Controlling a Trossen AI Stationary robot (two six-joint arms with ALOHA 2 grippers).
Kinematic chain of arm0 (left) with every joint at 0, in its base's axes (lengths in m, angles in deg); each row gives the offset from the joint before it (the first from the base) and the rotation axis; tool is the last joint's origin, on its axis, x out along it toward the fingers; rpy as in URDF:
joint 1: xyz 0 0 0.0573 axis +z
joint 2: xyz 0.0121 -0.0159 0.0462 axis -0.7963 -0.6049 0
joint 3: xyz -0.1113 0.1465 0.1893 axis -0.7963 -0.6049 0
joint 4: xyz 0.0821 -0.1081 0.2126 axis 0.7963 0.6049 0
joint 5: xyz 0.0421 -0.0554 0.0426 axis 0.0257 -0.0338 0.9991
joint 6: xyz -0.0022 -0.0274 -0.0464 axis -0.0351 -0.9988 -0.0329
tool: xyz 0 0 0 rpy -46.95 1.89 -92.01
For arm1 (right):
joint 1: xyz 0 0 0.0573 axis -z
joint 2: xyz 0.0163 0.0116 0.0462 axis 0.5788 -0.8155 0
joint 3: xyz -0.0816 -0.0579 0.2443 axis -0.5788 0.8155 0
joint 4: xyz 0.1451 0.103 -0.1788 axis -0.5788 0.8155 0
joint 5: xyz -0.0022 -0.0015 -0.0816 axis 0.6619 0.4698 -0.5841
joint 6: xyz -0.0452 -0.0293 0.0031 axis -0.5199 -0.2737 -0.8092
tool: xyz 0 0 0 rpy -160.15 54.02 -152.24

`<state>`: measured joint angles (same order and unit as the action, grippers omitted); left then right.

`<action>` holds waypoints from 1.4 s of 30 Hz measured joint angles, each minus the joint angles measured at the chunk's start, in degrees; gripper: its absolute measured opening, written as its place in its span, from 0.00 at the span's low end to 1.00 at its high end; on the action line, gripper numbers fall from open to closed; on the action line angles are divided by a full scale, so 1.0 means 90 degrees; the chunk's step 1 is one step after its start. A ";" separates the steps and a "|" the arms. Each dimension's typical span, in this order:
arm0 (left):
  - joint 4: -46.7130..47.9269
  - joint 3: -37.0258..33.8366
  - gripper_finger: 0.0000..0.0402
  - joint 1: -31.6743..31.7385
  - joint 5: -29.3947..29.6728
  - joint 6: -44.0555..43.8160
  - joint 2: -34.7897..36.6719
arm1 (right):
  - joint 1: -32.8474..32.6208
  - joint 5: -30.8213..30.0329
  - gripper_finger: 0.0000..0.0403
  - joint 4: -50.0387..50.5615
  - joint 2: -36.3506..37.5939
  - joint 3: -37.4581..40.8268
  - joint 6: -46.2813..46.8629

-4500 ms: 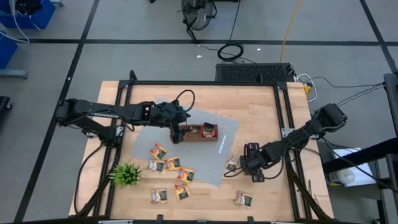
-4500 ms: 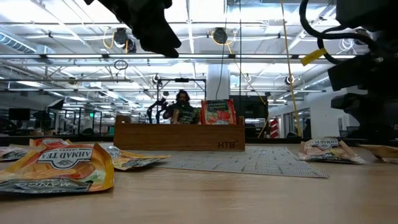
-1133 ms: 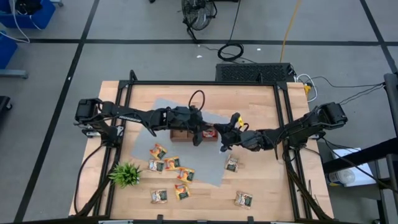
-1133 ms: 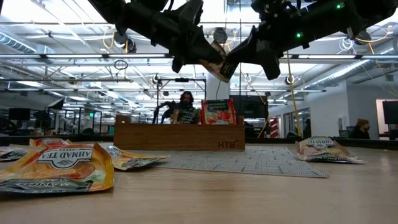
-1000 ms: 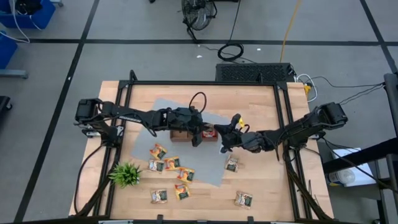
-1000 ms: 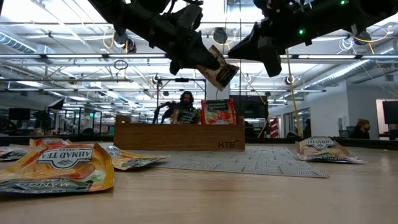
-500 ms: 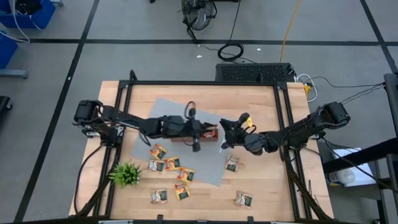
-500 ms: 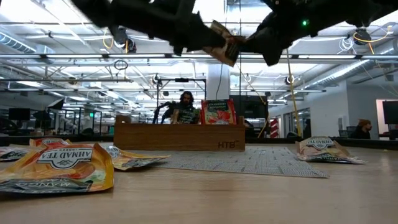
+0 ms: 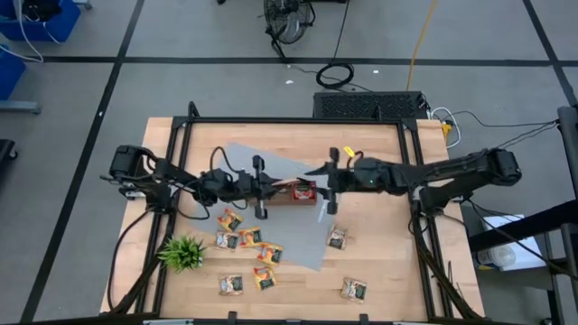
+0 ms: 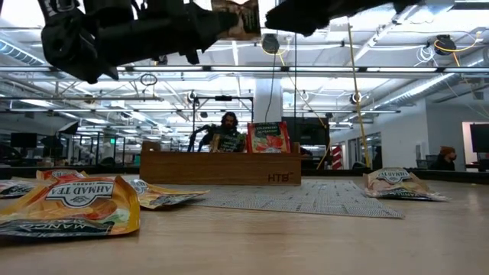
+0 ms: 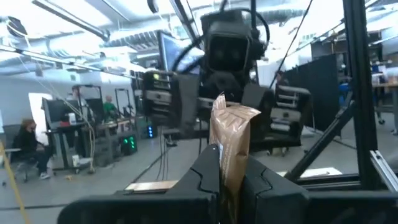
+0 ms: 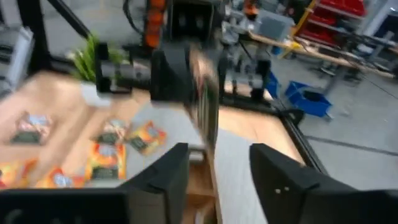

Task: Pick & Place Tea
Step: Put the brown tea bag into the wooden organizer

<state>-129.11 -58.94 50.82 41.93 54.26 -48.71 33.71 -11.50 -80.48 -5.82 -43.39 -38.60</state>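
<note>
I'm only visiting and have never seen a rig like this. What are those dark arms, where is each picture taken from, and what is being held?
These are two robot arms over a wooden table, each ending in a two-finger pincer. One picture looks straight down, one looks level from the tabletop, and two come from cameras on the wrists. Loose tea sachets lie on the table and a grey mat, beside a small green plant. A wooden tray holds a red sachet. The left pincer is shut on a brown sachet, held up in the air. The right pincer faces it, fingers apart, holding nothing.

Glossy foil sachets (image 10: 72, 205), wooden tray (image 10: 220, 168)
</note>
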 joint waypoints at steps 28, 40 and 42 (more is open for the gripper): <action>0.0474 0.0074 0.12 -0.0075 0.0054 -0.0081 0.0000 | -0.0158 0.0021 0.00 0.3015 -0.0571 -0.1638 -0.0812; 0.1796 0.0530 0.35 0.0081 0.0883 -0.1404 0.0007 | -0.0025 -0.0053 0.00 0.6778 -0.0985 -0.2975 0.0485; 0.3114 0.1100 0.34 0.0161 0.0682 -0.1683 0.0005 | 0.0022 -0.0056 0.00 0.7261 -0.1241 -0.3099 0.0552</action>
<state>-101.09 -49.05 52.26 48.07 39.12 -48.66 33.91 -12.00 -15.13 -16.99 -71.28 -33.63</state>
